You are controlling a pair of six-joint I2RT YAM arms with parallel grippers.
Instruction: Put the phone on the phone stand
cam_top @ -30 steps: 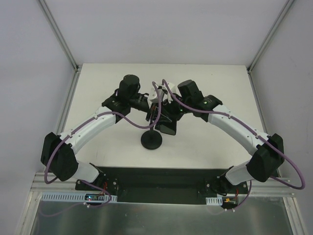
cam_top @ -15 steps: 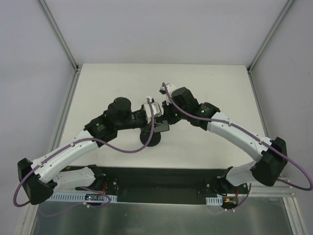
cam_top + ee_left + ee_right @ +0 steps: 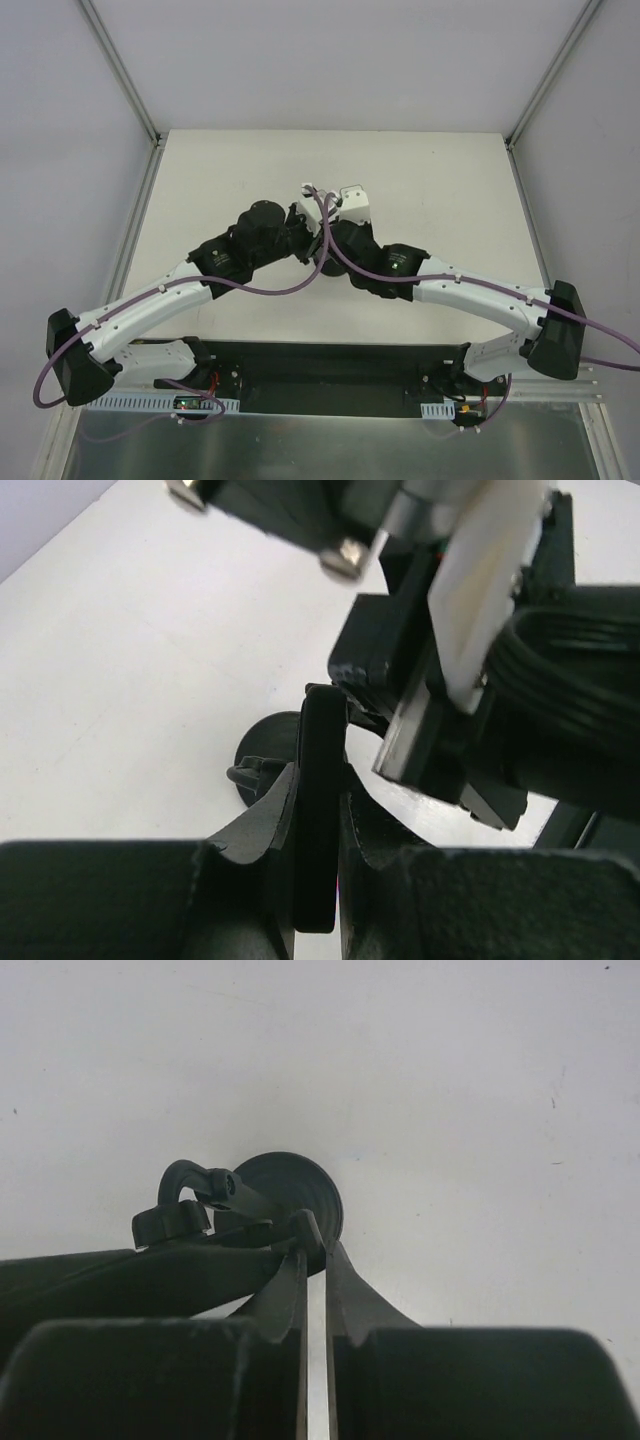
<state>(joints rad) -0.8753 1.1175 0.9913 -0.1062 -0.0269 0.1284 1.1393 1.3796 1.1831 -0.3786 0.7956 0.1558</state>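
Note:
My left gripper (image 3: pixel 318 780) is shut on the phone (image 3: pixel 320 720), a thin black slab seen edge-on between the fingers, held above the table. The phone stand (image 3: pixel 292 1185) stands just beyond it, its round disc base and curved cradle prongs (image 3: pixel 185 1205) showing in the right wrist view; its base also shows in the left wrist view (image 3: pixel 262 752). My right gripper (image 3: pixel 314 1243) is nearly closed, with its tips pinching a thin black prong of the stand. In the top view both grippers, the left (image 3: pixel 303 243) and the right (image 3: pixel 322 256), meet at the table's middle and hide the phone and the stand.
The white table (image 3: pixel 430 170) is bounded by grey walls with aluminium posts at the back corners (image 3: pixel 158 138). Purple cables loop over both wrists. The arm bases sit on a black plate (image 3: pixel 320 365) at the near edge.
The right arm has turned its gripper almost in place, well above the table. The left gripper with the phone has moved lower and across the table. Both wrists now cover the stand from above.

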